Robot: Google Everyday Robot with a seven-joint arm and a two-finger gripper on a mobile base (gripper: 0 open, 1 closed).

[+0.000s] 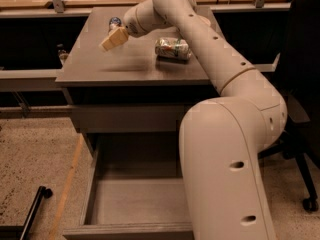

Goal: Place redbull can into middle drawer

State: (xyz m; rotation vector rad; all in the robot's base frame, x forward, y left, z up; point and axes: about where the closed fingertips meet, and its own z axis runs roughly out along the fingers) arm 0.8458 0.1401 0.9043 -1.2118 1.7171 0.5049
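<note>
No legible text, brand or number. Print on the redbull can (pixel 115 21) and the white-and-green can (pixel 173 48) cannot be read. Gripper (pixel 114 38) hovers over the cabinet top (pixel 100 66), just beside the redbull can.

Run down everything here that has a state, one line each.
gripper: over the cabinet top, just in front of the redbull can.
redbull can: on the cabinet top, partly hidden, not in the drawer.
middle drawer: pulled open, no can inside.
upper drawer front: shut.
white-and-green can: lying on its side on the cabinet top.
</note>
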